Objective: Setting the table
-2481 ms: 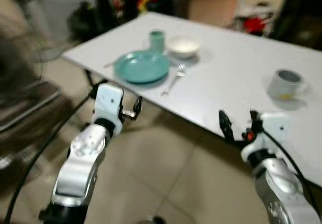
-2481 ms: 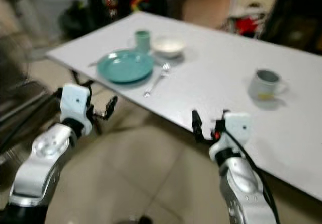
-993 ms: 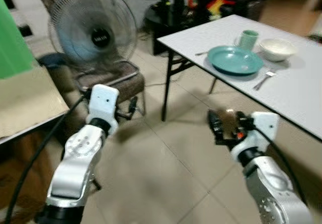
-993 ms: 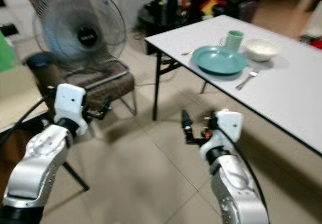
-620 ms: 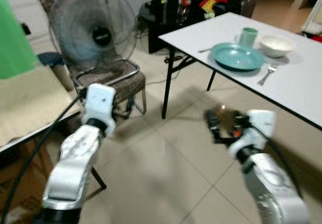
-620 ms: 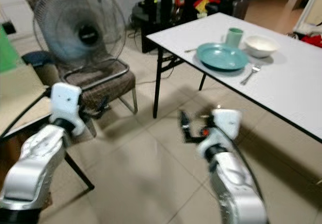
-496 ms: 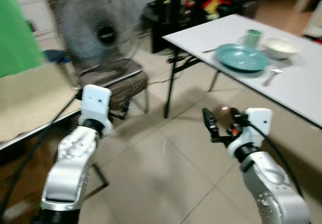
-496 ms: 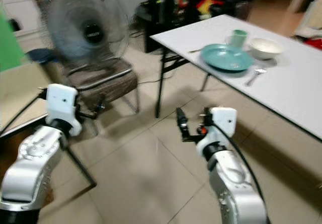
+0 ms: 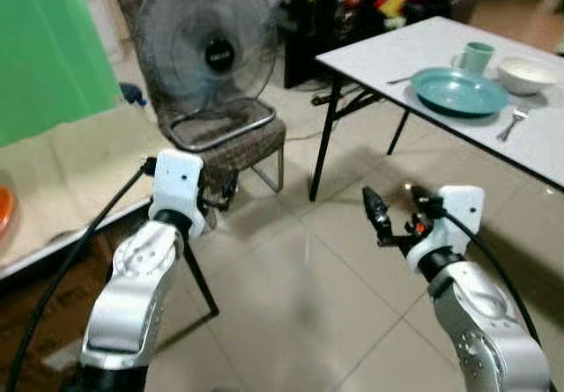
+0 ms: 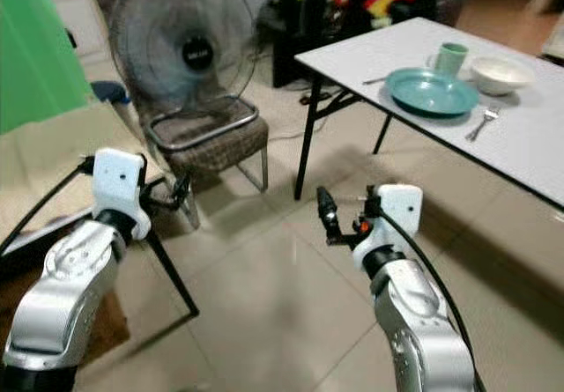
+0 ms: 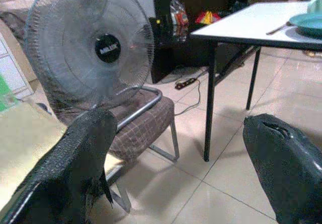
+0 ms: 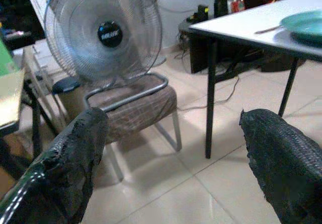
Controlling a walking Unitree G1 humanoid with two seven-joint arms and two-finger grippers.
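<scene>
Left eye view: plate [image 9: 459, 91] (teal) on table [image 9: 414, 48]

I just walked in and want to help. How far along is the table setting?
One place looks laid: a plate, mug, bowl and fork sit on the table. Both the left gripper and right gripper are open, holding nothing. What remains can't be told.

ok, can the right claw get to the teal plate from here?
Probably not. The right claw hangs open over bare floor, well short of the white table; the teal plate lies far beyond it. The robot would need to step closer.
</scene>
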